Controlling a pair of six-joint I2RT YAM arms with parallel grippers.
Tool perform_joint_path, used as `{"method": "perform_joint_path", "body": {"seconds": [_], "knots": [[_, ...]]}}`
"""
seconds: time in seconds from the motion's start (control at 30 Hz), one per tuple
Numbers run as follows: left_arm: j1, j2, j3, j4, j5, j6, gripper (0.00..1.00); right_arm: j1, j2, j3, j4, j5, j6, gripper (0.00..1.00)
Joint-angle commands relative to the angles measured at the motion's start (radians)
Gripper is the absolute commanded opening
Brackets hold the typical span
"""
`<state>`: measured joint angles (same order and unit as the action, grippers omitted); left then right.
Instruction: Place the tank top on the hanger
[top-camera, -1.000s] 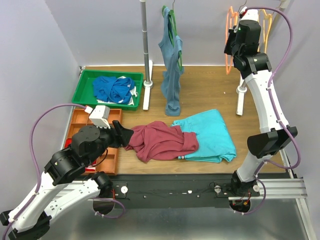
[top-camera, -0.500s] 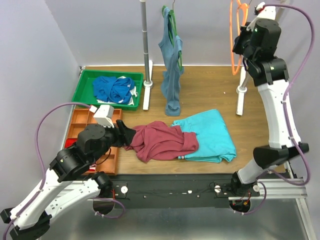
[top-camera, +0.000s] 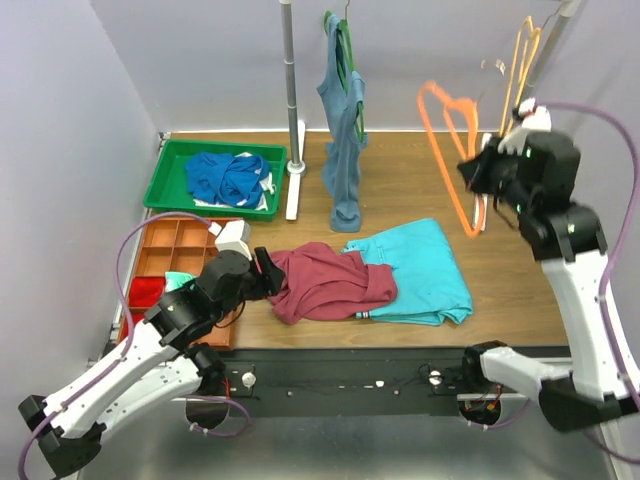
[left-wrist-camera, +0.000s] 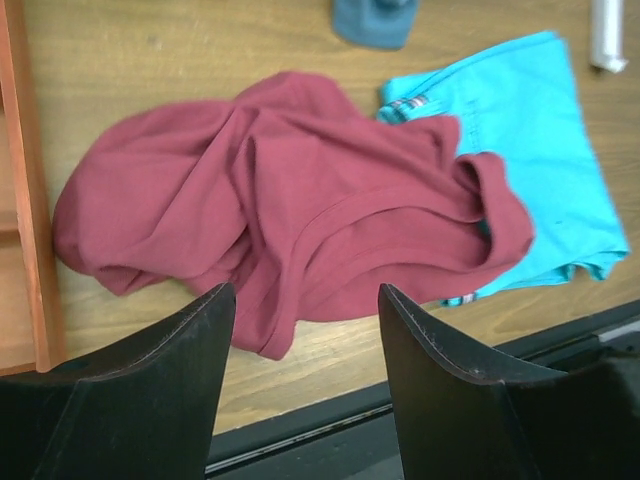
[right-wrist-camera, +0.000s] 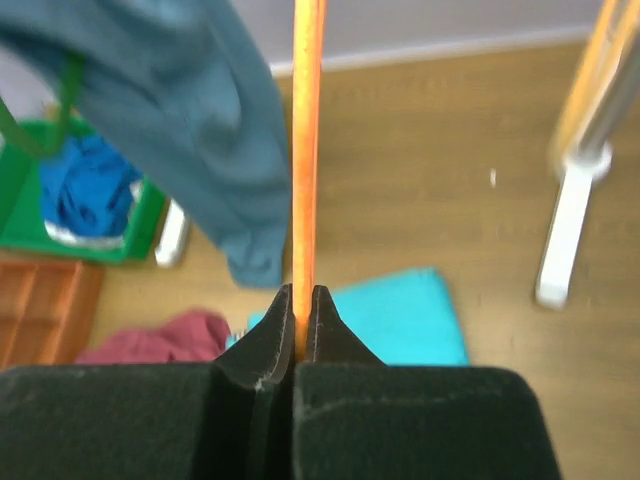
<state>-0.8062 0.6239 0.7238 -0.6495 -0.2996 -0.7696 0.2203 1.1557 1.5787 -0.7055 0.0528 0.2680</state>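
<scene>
Pale walls close in a wooden table (top-camera: 420, 190), with a rail post (top-camera: 290, 100) standing at its far side. You are early in the job. Your right gripper (right-wrist-camera: 303, 300) is pinched tight on a thin bar of the hanger (right-wrist-camera: 305, 150) and holds it in the air over the far right of the table, below the paler hanger (top-camera: 522, 60) in the far right corner.

The tank top (top-camera: 325, 283) lies crumpled on the wood near the front edge, with its right side overlapping a turquoise garment (top-camera: 425, 265). Your left gripper (left-wrist-camera: 305, 292) is poised at its left edge, jaws well apart with nothing between them.

As I judge it, you have yet to grasp the top, bring it to the hanger and thread the shoulders.

A green tray (top-camera: 165, 185) sits far left, with an orange compartment tray (top-camera: 175, 240) nearer. A grey-blue top (top-camera: 345, 130) hangs at the far middle.
</scene>
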Motion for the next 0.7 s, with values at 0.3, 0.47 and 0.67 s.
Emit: {"method": "perform_joint_path", "body": {"seconds": [0.3, 0.47, 0.67], "knots": [[-0.022, 0.114, -0.287, 0.261, 0.017, -0.14, 0.58, -0.004, -0.392, -0.493, -0.18, -0.379, 0.053, 0.01], [-0.05, 0.165, -0.328, 0.317, 0.011, -0.143, 0.54, -0.004, -0.415, -0.594, -0.164, -0.519, 0.053, 0.01], [-0.065, 0.192, -0.334, 0.353, 0.011, -0.129, 0.5, 0.019, -0.384, -0.594, -0.147, -0.544, 0.043, 0.01]]}}
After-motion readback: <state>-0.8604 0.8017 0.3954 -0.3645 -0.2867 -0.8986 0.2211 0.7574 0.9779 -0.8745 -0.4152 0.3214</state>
